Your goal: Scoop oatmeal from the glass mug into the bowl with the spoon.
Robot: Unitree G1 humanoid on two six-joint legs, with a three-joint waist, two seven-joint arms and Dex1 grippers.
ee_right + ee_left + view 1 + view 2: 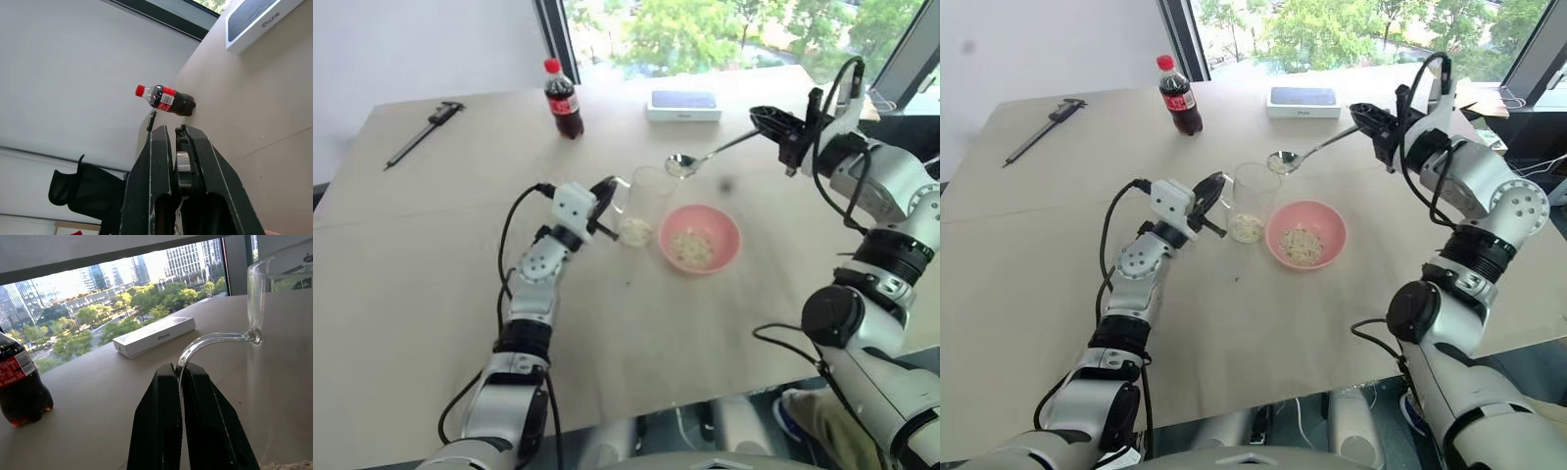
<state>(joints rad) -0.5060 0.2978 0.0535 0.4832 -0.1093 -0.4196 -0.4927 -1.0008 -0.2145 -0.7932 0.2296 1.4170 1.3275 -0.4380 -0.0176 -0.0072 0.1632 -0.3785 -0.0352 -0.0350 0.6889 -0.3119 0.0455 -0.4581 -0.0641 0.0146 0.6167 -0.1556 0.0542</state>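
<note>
While left hand [604, 208] clamps glass mug [641, 204] handle mid-counter [431, 294], right hand [766, 121] pinches spoon [705, 157] above mug's 1 o'clock, pink bowl [700, 238] w/ oatmeal [692, 247] at mug's 3 o'clock.

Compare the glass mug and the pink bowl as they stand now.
The glass mug is tall, clear and narrow; the bowl is low, pink and wider. The mug has a side handle, pinched by the left pincer; the bowl has no handle and stands free. The mug's oatmeal lies at its bottom, seen through the wall; the bowl's lies open to view. Both stand upright on the table, side by side, holding oatmeal.
</note>
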